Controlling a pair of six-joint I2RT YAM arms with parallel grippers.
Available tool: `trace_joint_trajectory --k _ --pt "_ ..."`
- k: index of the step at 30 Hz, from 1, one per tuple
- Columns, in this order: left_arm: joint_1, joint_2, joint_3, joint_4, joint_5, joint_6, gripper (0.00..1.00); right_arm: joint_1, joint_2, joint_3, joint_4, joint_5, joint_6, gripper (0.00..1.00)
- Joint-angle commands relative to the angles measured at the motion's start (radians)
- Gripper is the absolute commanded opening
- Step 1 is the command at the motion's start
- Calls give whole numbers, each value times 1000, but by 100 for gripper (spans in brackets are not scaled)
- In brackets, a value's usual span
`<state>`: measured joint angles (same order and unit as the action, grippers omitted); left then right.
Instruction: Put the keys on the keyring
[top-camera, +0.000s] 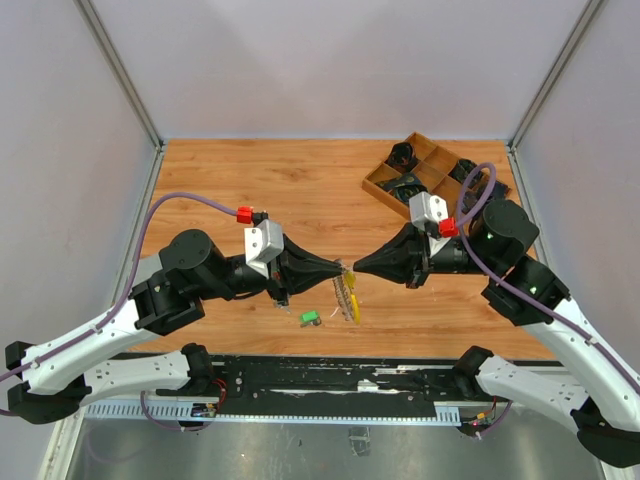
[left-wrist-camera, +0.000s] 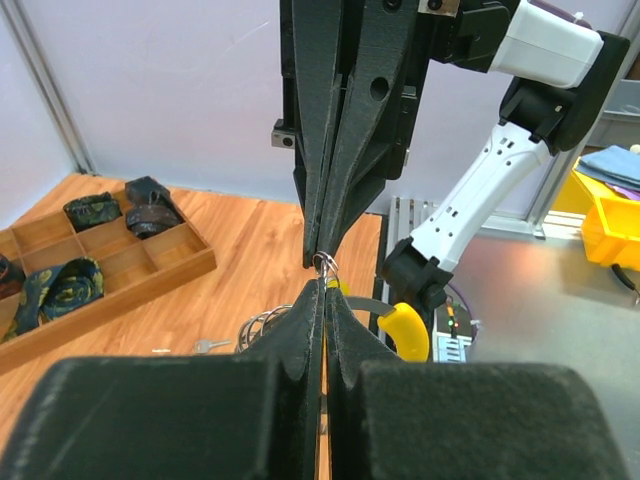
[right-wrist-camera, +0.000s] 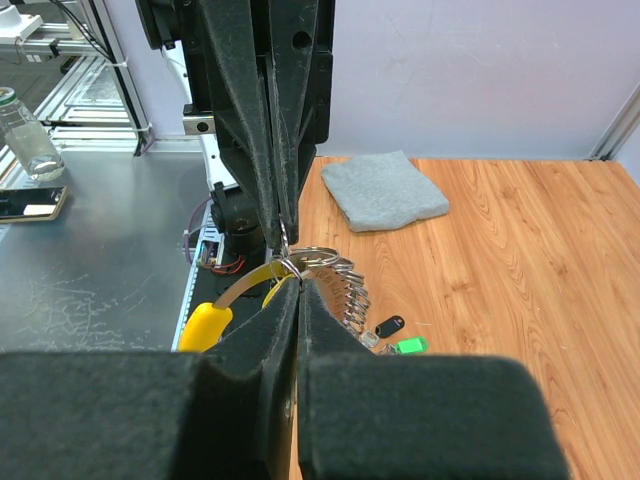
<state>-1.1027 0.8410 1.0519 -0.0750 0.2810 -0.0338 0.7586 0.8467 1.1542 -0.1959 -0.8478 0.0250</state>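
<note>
Top: L gripper (top-camera: 338, 269) & R gripper (top-camera: 360, 268) are met tip to tip over the table (top-camera: 250, 180), both clamped tight on the keyring (top-camera: 348, 297), which is hung between them. A green key (top-camera: 310, 318) is seen nearby.
L wrist: jaws pressed together, ring wire nipped.
R wrist: likewise. A black-tagged key (right-wrist-camera: 388, 326) is seen beneath.

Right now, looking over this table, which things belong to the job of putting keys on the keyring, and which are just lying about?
For the job:
keyring
green-tagged key
black-tagged key

Just lying about:
wooden tray with dark items in it
grey pad
</note>
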Motion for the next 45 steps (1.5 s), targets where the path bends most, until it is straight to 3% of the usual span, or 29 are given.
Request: trace_joint_trajectory --k 1,4,8,10,17,21,31,45 --pt "-5 -16 20 44 -13 2 0 -3 -22 16 14 -18 9 1" --pt "-5 -15 22 46 -7 0 1 -3 -27 11 10 -19 4 4" --pt "-5 -12 29 48 12 0 1 -2 -39 -4 19 -19 -2 29" --pt "-6 -9 32 49 25 -2 1 -2 -41 -5 27 -25 1 37" --pt "-5 5 41 49 54 -2 0 -2 -26 -5 46 -38 19 42" --pt "-5 12 45 49 61 -2 0 -2 -8 -6 64 -64 42 41" --pt "-6 12 46 47 51 3 1 -1 -1 -7 46 -79 40 24" --pt "-5 5 49 41 34 12 1 -2 -8 0 13 -63 24 13"
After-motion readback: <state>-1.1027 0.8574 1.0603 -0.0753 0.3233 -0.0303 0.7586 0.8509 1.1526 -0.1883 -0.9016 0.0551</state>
